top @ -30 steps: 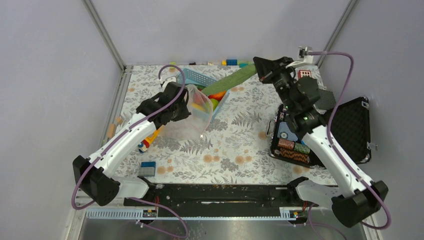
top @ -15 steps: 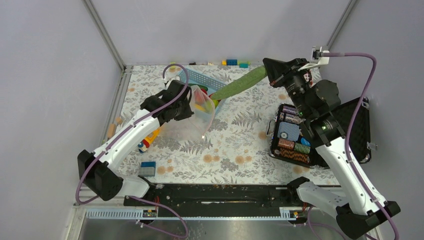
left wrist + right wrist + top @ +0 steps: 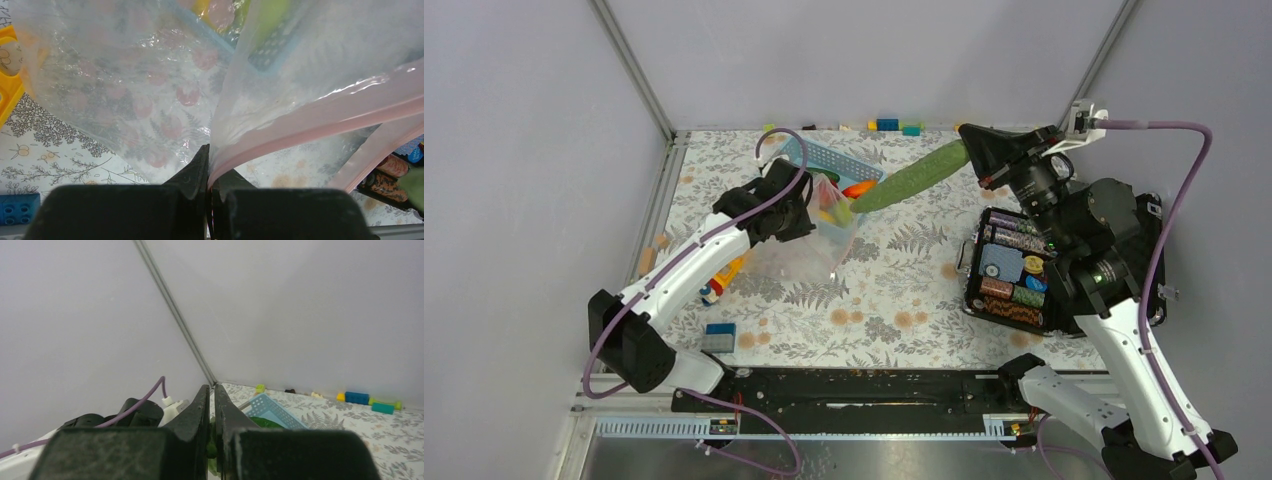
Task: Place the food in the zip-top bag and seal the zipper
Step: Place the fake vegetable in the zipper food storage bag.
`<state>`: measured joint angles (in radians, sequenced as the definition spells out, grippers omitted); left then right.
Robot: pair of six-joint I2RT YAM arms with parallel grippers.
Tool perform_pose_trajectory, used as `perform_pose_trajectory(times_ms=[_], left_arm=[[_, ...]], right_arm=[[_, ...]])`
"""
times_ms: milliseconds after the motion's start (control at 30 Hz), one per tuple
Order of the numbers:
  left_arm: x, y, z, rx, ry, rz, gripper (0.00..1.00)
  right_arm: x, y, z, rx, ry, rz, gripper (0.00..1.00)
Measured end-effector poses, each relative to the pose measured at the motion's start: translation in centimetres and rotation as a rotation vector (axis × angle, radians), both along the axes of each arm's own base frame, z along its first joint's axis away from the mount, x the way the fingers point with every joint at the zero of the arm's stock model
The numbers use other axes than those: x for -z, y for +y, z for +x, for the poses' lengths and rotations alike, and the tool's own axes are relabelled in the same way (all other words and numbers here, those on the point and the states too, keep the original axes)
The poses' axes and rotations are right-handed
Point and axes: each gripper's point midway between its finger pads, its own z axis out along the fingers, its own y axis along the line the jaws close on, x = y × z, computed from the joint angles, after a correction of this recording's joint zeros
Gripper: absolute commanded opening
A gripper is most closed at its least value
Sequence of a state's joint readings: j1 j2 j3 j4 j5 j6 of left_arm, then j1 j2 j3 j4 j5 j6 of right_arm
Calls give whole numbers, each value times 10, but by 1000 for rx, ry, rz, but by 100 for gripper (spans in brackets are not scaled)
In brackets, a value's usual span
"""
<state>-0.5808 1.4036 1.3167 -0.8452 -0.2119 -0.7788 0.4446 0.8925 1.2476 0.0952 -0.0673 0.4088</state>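
Note:
My left gripper (image 3: 797, 207) is shut on the pale pink zipper (image 3: 310, 125) of the clear zip-top bag (image 3: 802, 255). It holds that mouth edge raised, with the bag hanging to the table. In the left wrist view the gripper (image 3: 210, 150) pinches the strip. My right gripper (image 3: 974, 152) is shut on the far end of a long green cucumber (image 3: 912, 178), held in the air. The cucumber slants down-left, its low tip at the bag's mouth by the light blue basket (image 3: 829, 155). Orange and yellow food (image 3: 858, 188) lies in the basket. In the right wrist view the gripper (image 3: 212, 390) clamps a green bit (image 3: 212, 446).
An open black case (image 3: 1124, 250) with poker chips (image 3: 1012, 272) stands at the right. Small coloured blocks (image 3: 887, 124) line the back wall. A yellow-orange toy (image 3: 724, 275) and a blue block (image 3: 719, 328) lie left of the bag.
My right arm has risen and swung right, carrying the cucumber; its low tip stays at the bag's mouth. My left gripper has shifted a little to the right with the bag's edge.

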Motion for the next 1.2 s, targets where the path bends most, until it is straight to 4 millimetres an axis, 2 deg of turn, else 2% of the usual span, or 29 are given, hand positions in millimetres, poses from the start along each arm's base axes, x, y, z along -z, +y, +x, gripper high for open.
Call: perform_pose_trajectory(times_ms=[200, 333, 500, 600, 800, 933, 1200], left_arm=[[4, -4, 1, 10, 18, -4, 0], [4, -8, -1, 25, 29, -21, 0], [4, -14, -5, 50, 48, -48, 0], [3, -18, -8, 66, 60, -67, 0], [-7, -27, -19, 108, 55, -106, 0], [-22, -31, -27, 133, 25, -133, 0], [-36, -41, -35, 151, 12, -187, 0]], right_arm=[[-1, 14, -6, -86, 7, 6, 0], [3, 23, -2, -117, 18, 10, 0], [31, 39, 11, -122, 59, -12, 0], [53, 53, 19, -119, 92, -45, 0], [83, 86, 30, -122, 119, -84, 0], [101, 104, 31, -145, 136, -89, 0], [131, 120, 25, -173, 169, -18, 0]])
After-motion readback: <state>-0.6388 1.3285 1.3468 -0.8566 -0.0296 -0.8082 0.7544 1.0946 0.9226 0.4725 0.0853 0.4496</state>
